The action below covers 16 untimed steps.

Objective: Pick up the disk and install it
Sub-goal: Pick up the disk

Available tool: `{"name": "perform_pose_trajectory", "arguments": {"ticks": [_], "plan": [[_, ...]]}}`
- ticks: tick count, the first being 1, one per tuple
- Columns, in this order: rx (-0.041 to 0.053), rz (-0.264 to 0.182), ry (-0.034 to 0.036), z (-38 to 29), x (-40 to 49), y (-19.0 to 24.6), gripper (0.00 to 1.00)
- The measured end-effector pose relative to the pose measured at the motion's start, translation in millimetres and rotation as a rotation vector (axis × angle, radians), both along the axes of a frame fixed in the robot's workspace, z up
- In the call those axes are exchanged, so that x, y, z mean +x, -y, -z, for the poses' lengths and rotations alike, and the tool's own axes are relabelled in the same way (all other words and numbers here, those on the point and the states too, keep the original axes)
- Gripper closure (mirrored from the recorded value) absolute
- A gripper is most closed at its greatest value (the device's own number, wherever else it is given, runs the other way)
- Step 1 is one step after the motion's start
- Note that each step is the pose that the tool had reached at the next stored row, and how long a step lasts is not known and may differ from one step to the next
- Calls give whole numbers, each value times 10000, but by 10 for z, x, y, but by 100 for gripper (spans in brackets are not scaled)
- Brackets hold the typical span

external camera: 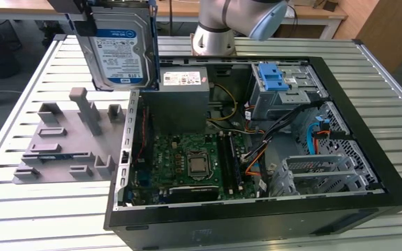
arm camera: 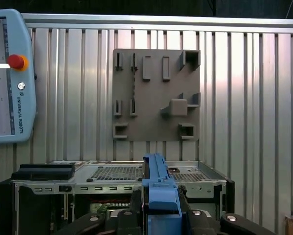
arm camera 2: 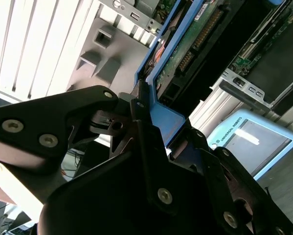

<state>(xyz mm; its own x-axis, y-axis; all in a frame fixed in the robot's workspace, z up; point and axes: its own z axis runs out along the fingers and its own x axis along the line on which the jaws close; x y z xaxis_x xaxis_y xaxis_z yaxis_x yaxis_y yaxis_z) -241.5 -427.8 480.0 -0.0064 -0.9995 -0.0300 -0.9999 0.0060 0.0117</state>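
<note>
Disk lifted clear, held over the PC case edge.
Exterior view: gripper (external camera: 81, 14) holds the disk (external camera: 121, 49) upright in the air, label twd camera, over the case (external camera: 257, 222) rim by the grey box (external camera: 180, 89), w/ the holder plate (external camera: 61, 141) beside it on the slatted table (external camera: 19, 204). Second wrist view: fingers (arm camera 2: 145, 142) closed tight on the disk's (arm camera 2: 158, 115) blue frame. First wrist view: disk (arm camera: 158, 183) edge-on in the gripper (arm camera: 161, 215), over the case (arm camera: 112, 174); plate (arm camera: 153, 93) and pendant (arm camera: 9, 78) on the table beyond.
</note>
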Motion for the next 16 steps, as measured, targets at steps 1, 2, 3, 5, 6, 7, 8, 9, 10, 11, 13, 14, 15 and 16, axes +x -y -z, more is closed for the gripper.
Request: {"name": "perform_pose_trajectory", "arguments": {"ticks": [1, 2, 3, 5, 6, 7, 8, 9, 10, 11, 13, 14, 15, 16], "plan": [[-1, 0, -1, 0, 16, 4, 64], [0, 0, -1, 0, 33, 9, 64], [0, -1, -1, 0, 49, 14, 64], [0, 0, -3, 0, 80, 20, 64], [0, 0, -3, 0, 93, 20, 64], [0, -1, -3, 0, 101, 21, 64], [-1, 0, -4, 0, 103, 21, 64], [0, 1, -4, 0, 103, 21, 64], [0, 1, -3, 0, 103, 21, 64], [0, 1, -3, 0, 104, 21, 64], [-1, 0, -4, 0, 105, 21, 64], [0, 0, -4, 0, 105, 21, 64], [0, 0, -4, 0, 105, 21, 64], [0, 0, -3, 0, 106, 21, 64]]}}
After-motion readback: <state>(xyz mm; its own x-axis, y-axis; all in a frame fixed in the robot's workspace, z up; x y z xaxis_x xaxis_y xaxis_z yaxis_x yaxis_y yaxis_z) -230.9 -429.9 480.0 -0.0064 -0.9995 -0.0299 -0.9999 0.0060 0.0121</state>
